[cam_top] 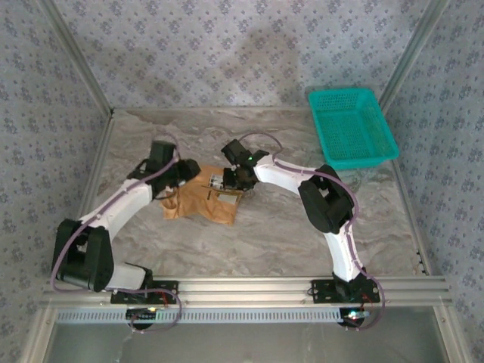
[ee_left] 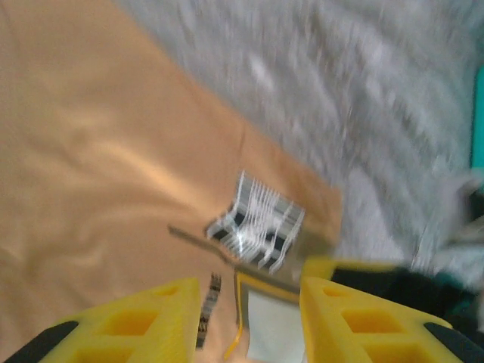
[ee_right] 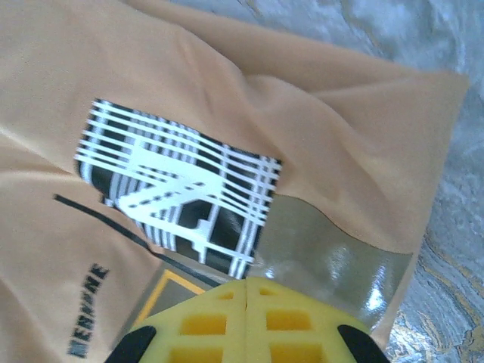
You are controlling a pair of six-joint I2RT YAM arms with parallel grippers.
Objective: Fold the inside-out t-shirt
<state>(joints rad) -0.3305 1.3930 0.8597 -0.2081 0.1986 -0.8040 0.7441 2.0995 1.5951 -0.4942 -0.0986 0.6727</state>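
The inside-out t-shirt (cam_top: 198,204) lies as a small caramel bundle on the marble table, between the two arms. My left gripper (cam_top: 186,178) hovers at its left far edge. In the blurred left wrist view its yellow fingers (ee_left: 166,318) stand apart over the t-shirt (ee_left: 98,151), with a black-and-white print (ee_left: 257,223) just beyond them and nothing held. My right gripper (cam_top: 231,181) is at the bundle's right far corner. From the right wrist its fingers (ee_right: 219,325) are pressed together, down close to the t-shirt (ee_right: 325,113) beside the striped print (ee_right: 178,189) and a glossy grey patch (ee_right: 333,249).
A teal plastic basket (cam_top: 352,128) stands at the back right corner of the table. Bare marble table (cam_top: 272,234) surrounds the shirt. Patterned walls and metal frame posts close in the sides and back.
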